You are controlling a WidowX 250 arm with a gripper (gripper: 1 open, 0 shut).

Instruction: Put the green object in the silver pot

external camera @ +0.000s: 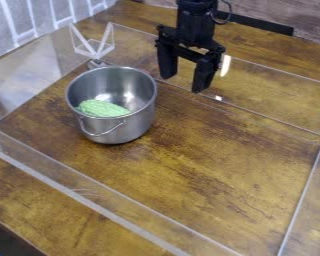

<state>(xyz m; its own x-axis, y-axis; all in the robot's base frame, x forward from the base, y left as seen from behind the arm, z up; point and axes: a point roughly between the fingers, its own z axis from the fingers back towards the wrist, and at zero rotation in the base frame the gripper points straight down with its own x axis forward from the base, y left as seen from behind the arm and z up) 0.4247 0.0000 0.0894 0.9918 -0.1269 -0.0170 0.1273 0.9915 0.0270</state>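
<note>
The silver pot (136, 92) stands on the wooden table at the left, with its looped handle toward the front. The green object (101, 107) lies flat inside the pot, on its bottom. My gripper (183, 78) hangs above the table just right of and behind the pot's rim. Its two dark fingers are spread apart and hold nothing.
Clear acrylic walls (149, 212) fence the wooden table (216, 160) at the front, left and right. A clear plastic stand (93, 42) sits behind the pot at the back left.
</note>
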